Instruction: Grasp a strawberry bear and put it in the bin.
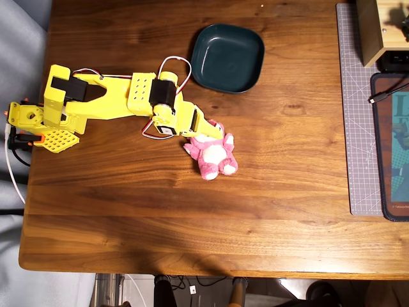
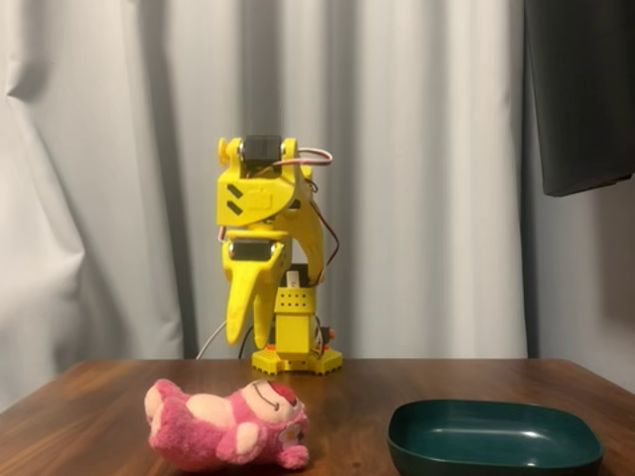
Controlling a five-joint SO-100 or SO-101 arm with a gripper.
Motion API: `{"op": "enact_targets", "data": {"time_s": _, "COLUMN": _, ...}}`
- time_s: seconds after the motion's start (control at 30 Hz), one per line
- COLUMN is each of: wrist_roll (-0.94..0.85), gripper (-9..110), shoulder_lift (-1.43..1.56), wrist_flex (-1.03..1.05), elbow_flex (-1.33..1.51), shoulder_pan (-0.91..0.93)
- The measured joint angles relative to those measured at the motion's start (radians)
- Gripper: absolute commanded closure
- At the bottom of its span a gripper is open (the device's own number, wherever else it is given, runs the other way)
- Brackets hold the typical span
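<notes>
Overhead view: the jaws (image 1: 212, 132) hang over the head of the strawberry bear (image 1: 213, 157), which lies on the tabletop (image 1: 192, 211); the bin (image 1: 227, 57) is well beyond.

Fixed view: jaws (image 2: 245, 335) slightly parted, well above the bear (image 2: 223, 423). Soft, light plush; pinch its torso.

Pink strawberry bear (image 1: 214, 155) on its back, near empty teal bin (image 1: 227, 57)

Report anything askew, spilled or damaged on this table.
Nothing looks spilled or damaged. The one thing not upright is the strawberry bear, which lies on its back on the table with its belly up. The bin sits flat and empty. The gripper hangs above the bear, not touching it in the fixed view.
</notes>
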Motion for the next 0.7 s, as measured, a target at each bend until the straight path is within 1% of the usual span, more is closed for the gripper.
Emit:
{"op": "enact_targets", "data": {"time_s": 0.27, "wrist_roll": 0.0, "gripper": 57, "shoulder_lift": -0.12, "wrist_flex": 0.0, "elbow_flex": -0.014, "shoulder_pan": -0.072}}
{"op": "enact_targets", "data": {"time_s": 0.53, "wrist_roll": 0.0, "gripper": 57, "shoulder_lift": -0.259, "wrist_flex": -0.002, "elbow_flex": -0.173, "shoulder_pan": -0.067}}
{"op": "enact_targets", "data": {"time_s": 0.7, "wrist_roll": 0.0, "gripper": 57, "shoulder_lift": -0.285, "wrist_flex": -0.002, "elbow_flex": -0.25, "shoulder_pan": -0.032}}
